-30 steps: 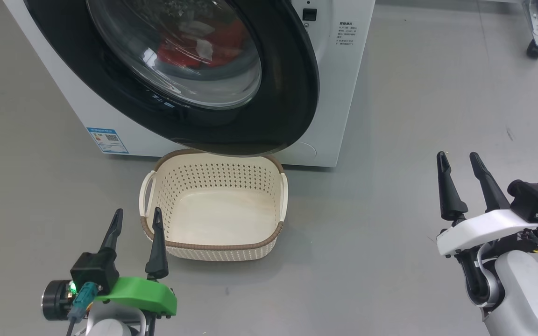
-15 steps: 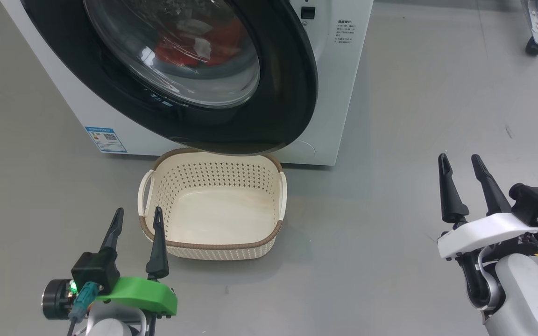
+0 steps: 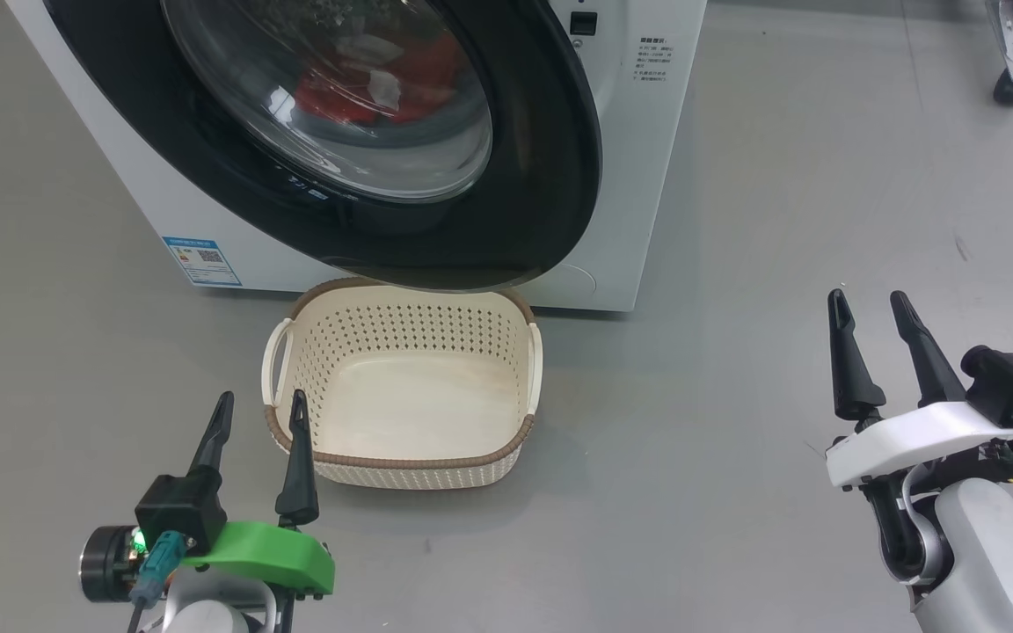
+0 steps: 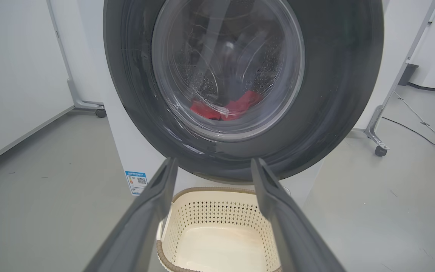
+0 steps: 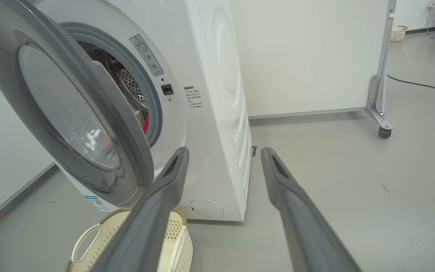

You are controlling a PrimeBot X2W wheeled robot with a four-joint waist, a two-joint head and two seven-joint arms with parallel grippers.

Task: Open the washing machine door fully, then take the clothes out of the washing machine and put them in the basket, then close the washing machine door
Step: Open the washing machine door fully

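The white washing machine (image 3: 656, 167) (image 5: 217, 113) stands at the top of the head view. Its round black washing machine door (image 3: 550, 176) (image 4: 334, 94) (image 5: 89, 98) hangs ajar, swung partway out over the basket. Red clothes (image 3: 348, 88) (image 4: 236, 107) show through the glass, lying in the drum. The cream basket (image 3: 401, 466) (image 4: 217, 215) (image 5: 85, 241) sits empty on the floor under the door. My left gripper (image 3: 261, 404) (image 4: 212, 166) is open at the basket's near left corner. Off to the right, well clear of the machine, my right gripper (image 3: 867, 299) (image 5: 223, 153) is open too.
Grey floor (image 3: 779, 264) spreads around the machine. A wheeled metal frame leg (image 3: 1009, 53) (image 5: 380, 109) stands at the back right, with a black cable (image 5: 421, 85) on the floor beyond it. A white wall panel (image 5: 308, 56) is behind the machine.
The whole head picture shifts slightly, so the camera has moved a little. The right gripper sits where it did a second ago. The door and basket keep their places.
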